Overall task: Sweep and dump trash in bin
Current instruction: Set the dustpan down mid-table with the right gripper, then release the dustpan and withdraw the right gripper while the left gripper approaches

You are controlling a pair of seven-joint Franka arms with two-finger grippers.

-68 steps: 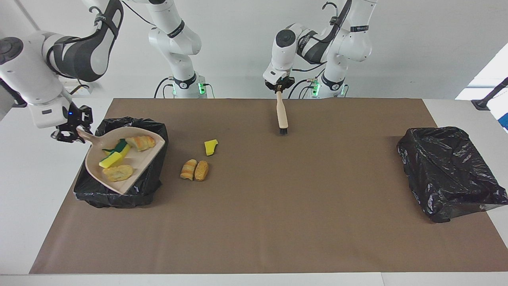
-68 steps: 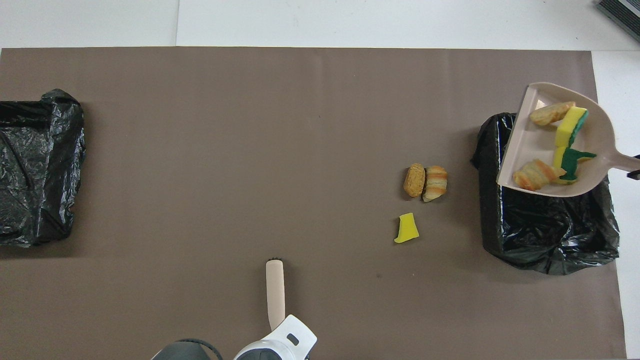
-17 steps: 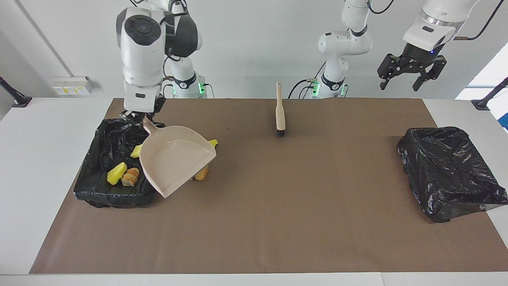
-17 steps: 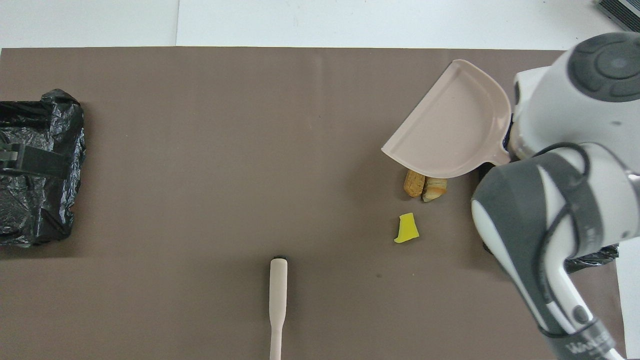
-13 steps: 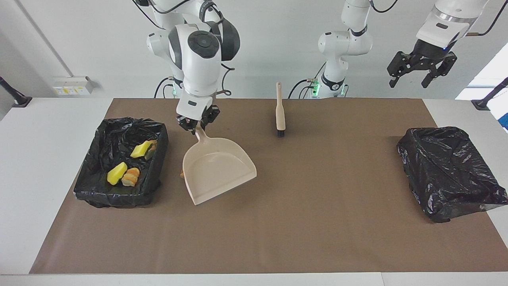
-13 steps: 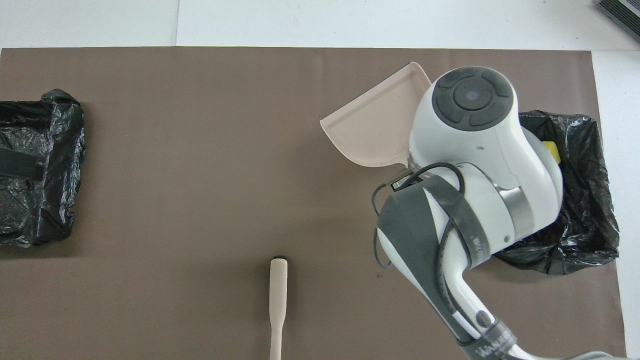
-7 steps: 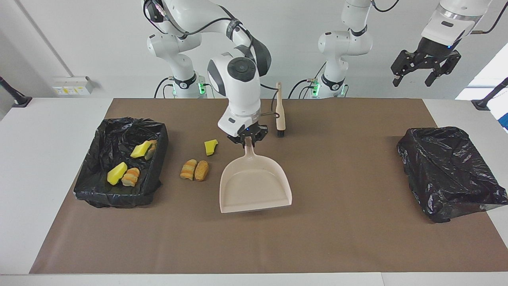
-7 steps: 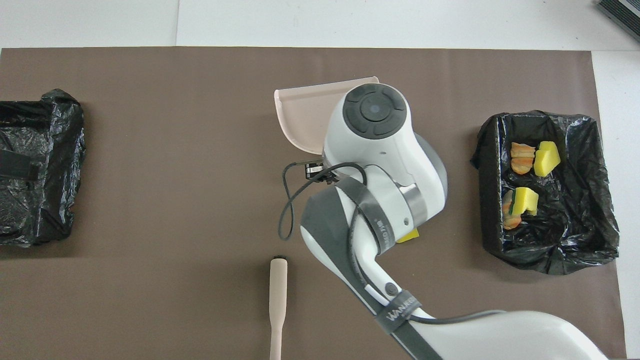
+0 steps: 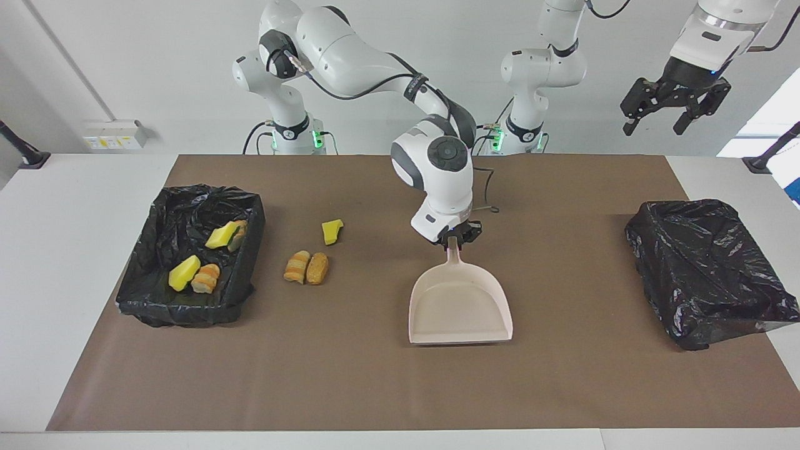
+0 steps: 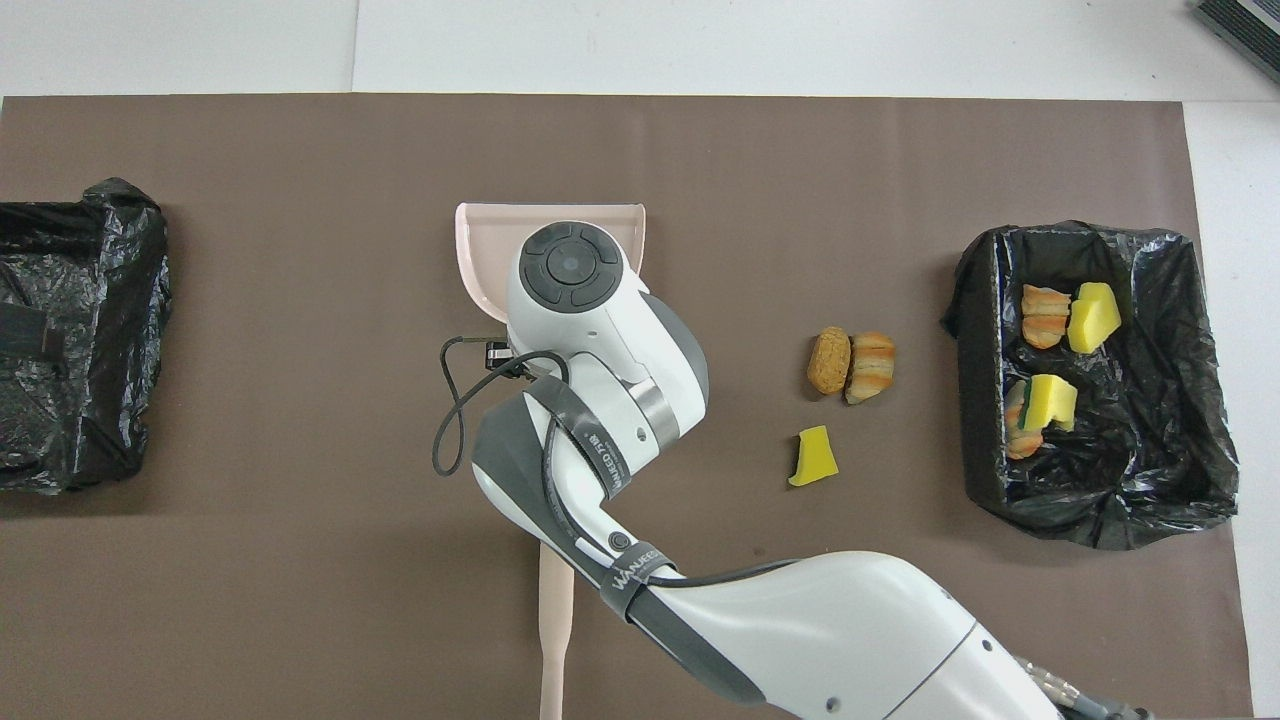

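Note:
My right gripper (image 9: 451,240) is shut on the handle of the empty beige dustpan (image 9: 459,307), which lies low at the middle of the mat, its mouth away from the robots; it also shows in the overhead view (image 10: 480,250). Loose trash lies on the mat toward the right arm's end: a yellow sponge piece (image 9: 332,231) (image 10: 815,457) and two bread-like lumps (image 9: 298,267) (image 9: 317,268) (image 10: 829,361). More trash lies in the black-lined bin (image 9: 187,310) (image 10: 1100,512): yellow sponges (image 9: 183,273) (image 10: 1093,317) and bread lumps (image 9: 205,279). My left gripper (image 9: 653,122) is open, empty and raised high over the left arm's end.
A second black-lined bin (image 9: 706,269) (image 10: 70,330) stands at the left arm's end. The beige brush (image 10: 555,620) lies on the mat near the robots, its head under my right arm; the facing view hides it.
My right arm has carried the empty dustpan from beside the filled bin to the middle of the mat. The left gripper has opened and risen.

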